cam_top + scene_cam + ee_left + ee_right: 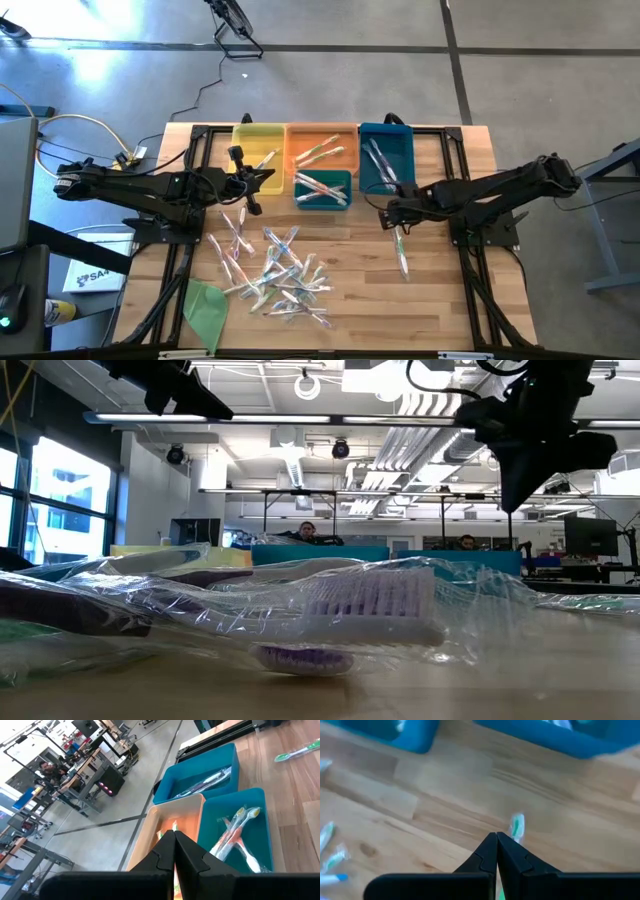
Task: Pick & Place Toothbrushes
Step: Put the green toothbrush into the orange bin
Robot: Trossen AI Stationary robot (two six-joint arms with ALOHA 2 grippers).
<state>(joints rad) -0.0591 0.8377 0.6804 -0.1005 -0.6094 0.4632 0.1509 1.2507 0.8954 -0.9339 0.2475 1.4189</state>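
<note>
**Left arm:** My left gripper (174, 851) is pressed fully closed with nothing between the fingers. It sits over the yellow bin (257, 143) at the back of the table (440, 290). Past my fingertips I see the orange bin (165, 827), then the small teal bin (260, 820) with a few brushes in it, then the blue bin (197, 775) beyond.

**Right arm:** My right gripper (496, 851) is closed tight too, and empty. Just ahead of my fingertips, on bare wood, lies a single green-and-white toothbrush (516, 827).

**Left arm:** Which way does it run?

**Right arm:** From above, that lone brush (401, 250) lies nearly front to back, its near end just under my wrist and the rest trailing toward the table's front edge. Its long axis is roughly in line with my fingers, so I judge I'd only have to open before coming down, with no turn of the wrist.

**Left arm:** The main heap of toothbrushes (275, 270) is in the middle of the table, toward the front, between us but nearer my side. They cross each other at all angles in clear wrappers.

**Right arm:** Then the single one is mine; it's well apart from the heap and far closer to me. The green sheet (207, 305) by the front corner on your side isn't part of this.
</note>
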